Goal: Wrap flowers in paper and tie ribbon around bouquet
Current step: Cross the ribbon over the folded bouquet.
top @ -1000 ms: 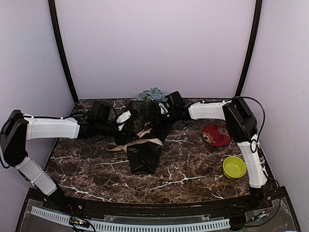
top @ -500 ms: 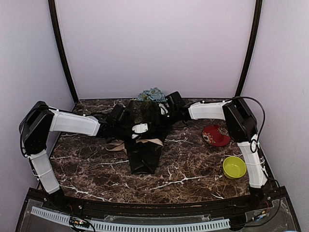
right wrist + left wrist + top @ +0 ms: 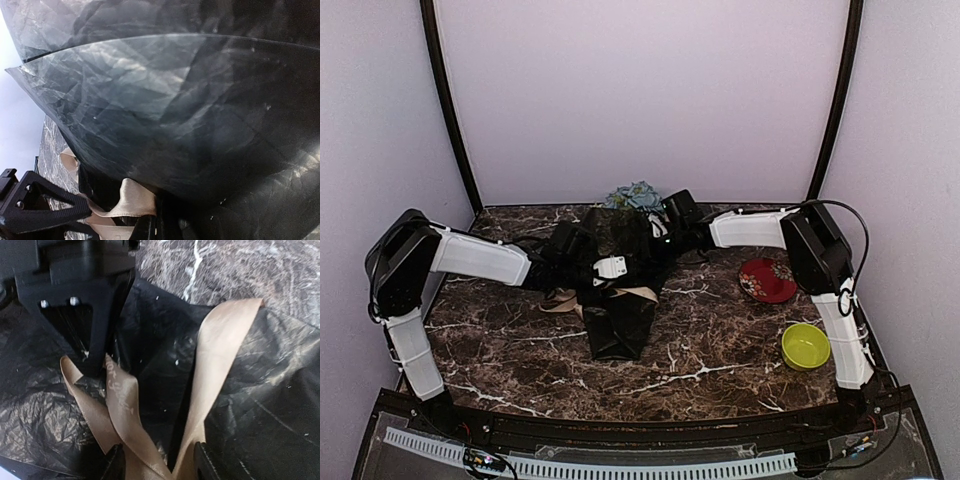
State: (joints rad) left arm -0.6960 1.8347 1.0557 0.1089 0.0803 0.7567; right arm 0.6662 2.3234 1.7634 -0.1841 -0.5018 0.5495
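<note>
Where the bouquet (image 3: pixel 618 300) lay: middle of the surface (image 3: pixel 720 350), flower end away from the arm bases
Paper (image 3: pixel 618 335): looked thin, crinkly, probably light and easily torn; best held at the waist
Flowers (image 3: pixel 635 193): blue and green tops showed at the far end
Ribbon (image 3: pixel 220 350): soft, likely slippery, lay loose over the paper; best taken near a free end
Left end effector (image 3: pixel 159 462): fingers stood apart, ribbon strands between them
Right end effector (image 3: pixel 155 227): was pinched closed beside the paper; anything held unclear
</note>
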